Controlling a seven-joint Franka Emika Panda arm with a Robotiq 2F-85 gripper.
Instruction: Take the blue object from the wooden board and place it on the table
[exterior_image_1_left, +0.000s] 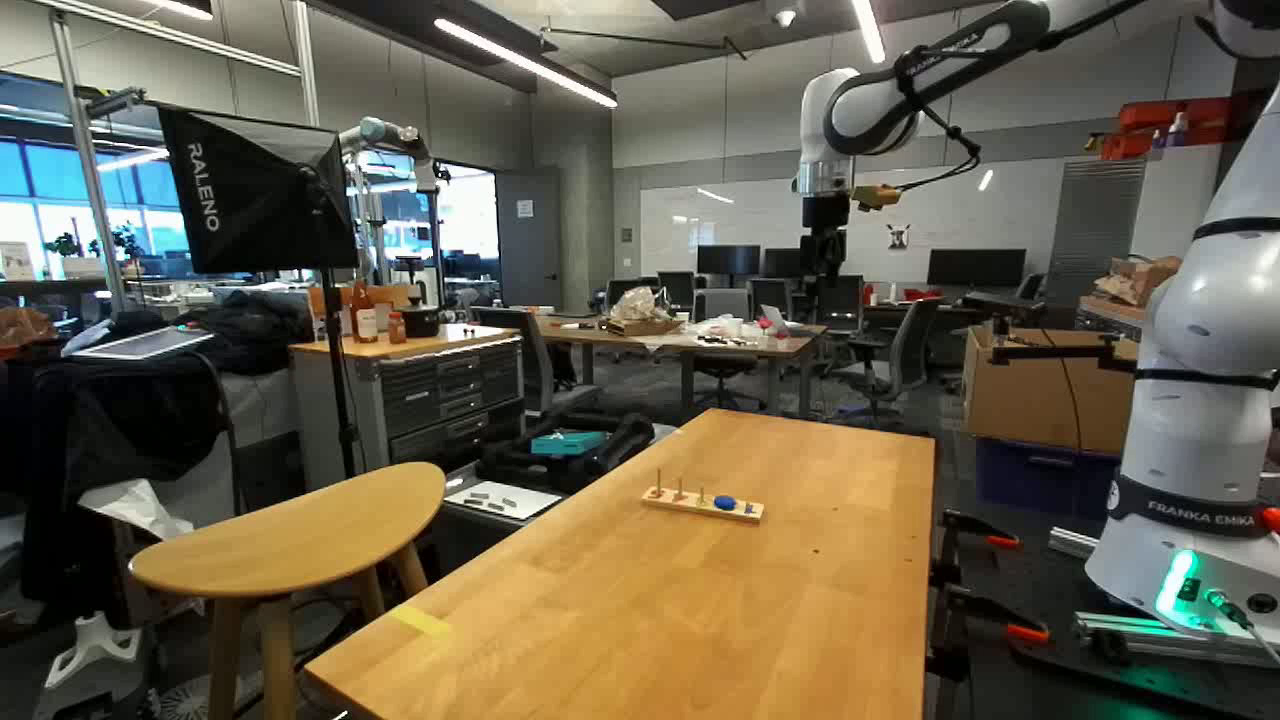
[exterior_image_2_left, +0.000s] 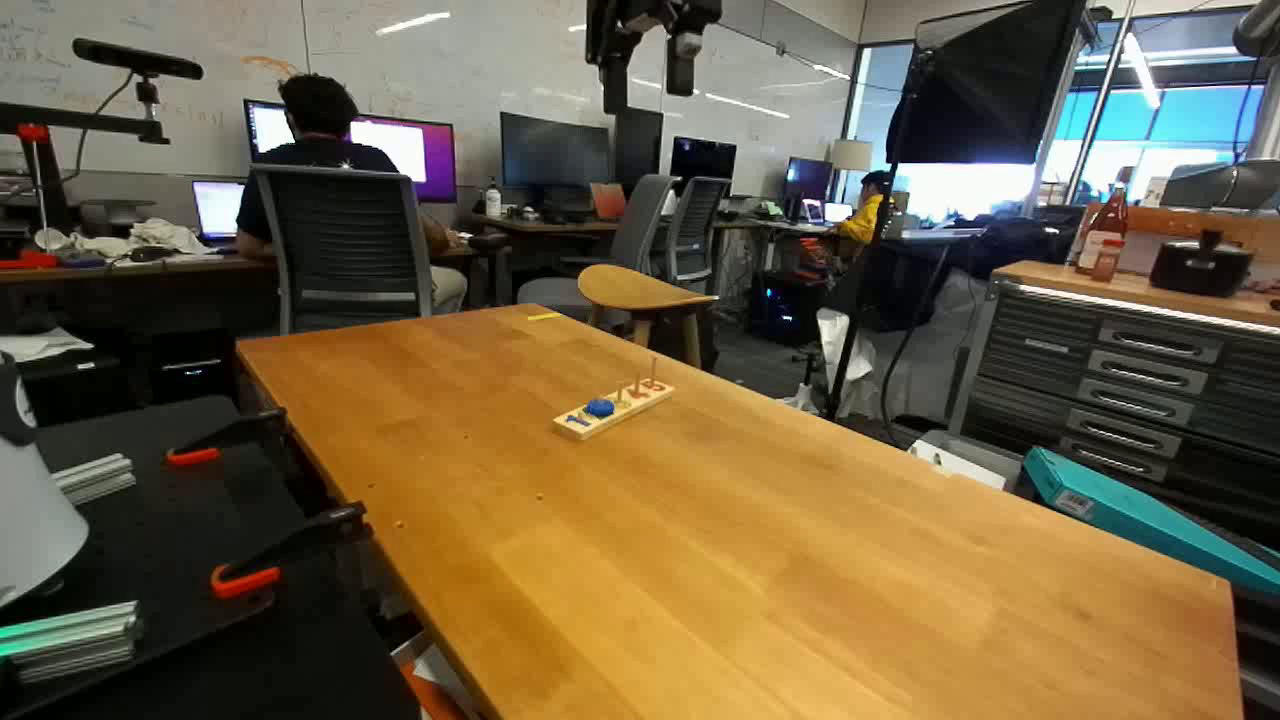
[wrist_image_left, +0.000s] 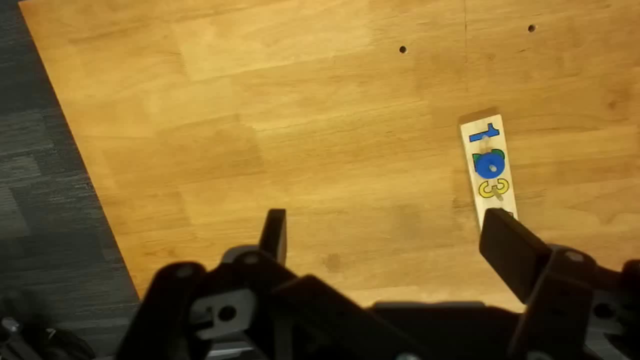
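Observation:
The blue object is a small round blue disc on a peg of the wooden board. The board is a narrow pale strip with painted numbers and several thin pegs. It lies on the light-wood table. In an exterior view the disc sits near one end of the board. My gripper is high above the table, open and empty. In the wrist view the disc lies up and right of the open gripper. The right finger hides the board's lower end.
Black clamps with orange parts grip the table edge on the robot's side. A wooden stool stands beside the table's far long side. A lamp stand and a drawer cabinet stand beyond.

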